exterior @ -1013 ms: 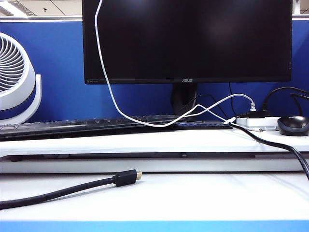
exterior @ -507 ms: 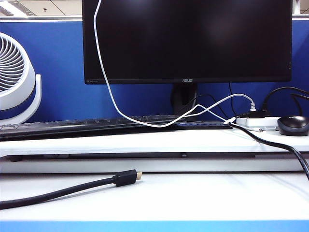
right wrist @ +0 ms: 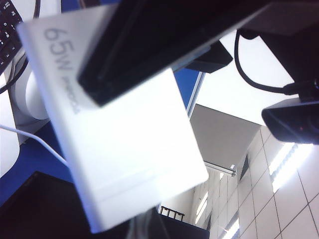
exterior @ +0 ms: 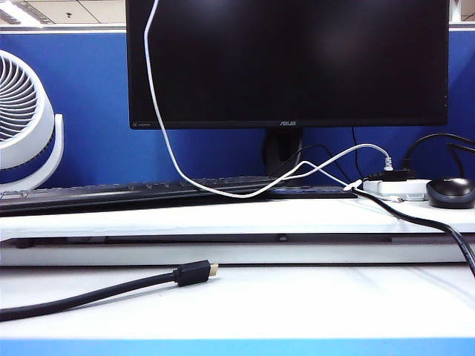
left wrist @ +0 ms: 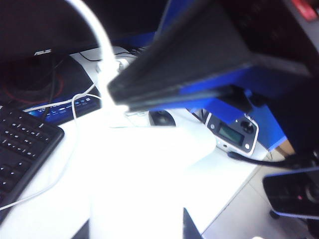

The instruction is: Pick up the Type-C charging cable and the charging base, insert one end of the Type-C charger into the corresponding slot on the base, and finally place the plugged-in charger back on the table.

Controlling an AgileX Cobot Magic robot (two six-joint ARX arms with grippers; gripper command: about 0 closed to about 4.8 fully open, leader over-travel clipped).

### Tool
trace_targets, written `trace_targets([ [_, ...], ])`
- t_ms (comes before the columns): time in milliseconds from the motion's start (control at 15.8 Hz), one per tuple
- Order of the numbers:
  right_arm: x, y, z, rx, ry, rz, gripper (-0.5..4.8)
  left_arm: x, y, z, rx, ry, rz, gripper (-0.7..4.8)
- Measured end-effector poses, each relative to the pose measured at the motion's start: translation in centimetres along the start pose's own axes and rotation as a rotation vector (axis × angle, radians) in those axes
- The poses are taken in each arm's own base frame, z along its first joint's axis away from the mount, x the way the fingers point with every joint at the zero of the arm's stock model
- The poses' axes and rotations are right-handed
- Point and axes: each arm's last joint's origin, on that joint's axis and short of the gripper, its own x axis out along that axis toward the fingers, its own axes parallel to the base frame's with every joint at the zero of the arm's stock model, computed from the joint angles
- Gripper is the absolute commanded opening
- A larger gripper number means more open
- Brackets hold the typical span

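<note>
Left end effector (right wrist: 149,74): closed on the charging base (right wrist: 124,149), a white block marked 65W, seen close up in the right wrist view; ceiling lights behind it. Right end effector (left wrist: 119,102): dark finger (left wrist: 189,64) seen pressed against the Type-C charging cable (left wrist: 94,30), so the cord is taken as gripped. Neither end effector is seen in the exterior view. There the cable (exterior: 159,126) hangs from the upper left of the frame, sags across the monitor (exterior: 289,59), and runs to the power strip (exterior: 397,187) at the right. A black cable (exterior: 111,289) lies on the tabletop (exterior: 312,304) at lower left.

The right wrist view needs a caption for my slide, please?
Left gripper fingers clamp the white charging base.
</note>
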Motion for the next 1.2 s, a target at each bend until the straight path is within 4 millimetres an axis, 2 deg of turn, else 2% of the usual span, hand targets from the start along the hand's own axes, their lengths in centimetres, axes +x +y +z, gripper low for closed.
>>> trace_targets([
  [507, 0.01, 0.22, -0.13, 0.011, 0.069, 0.050, 0.03, -0.08, 0.35, -0.38, 0.034, 0.025, 0.097, 0.16],
  [1076, 0.05, 0.46, 0.25, 0.045, 0.002, 0.047, 0.03, -0.09, 0.41, -0.37, 0.040, 0.021, 0.120, 0.16],
  [1203, 0.56, 0.21, 0.63, 0.035, -0.011, 0.041, 0.03, -0.10, 0.43, -0.47, 0.039, 0.031, 0.120, 0.16],
])
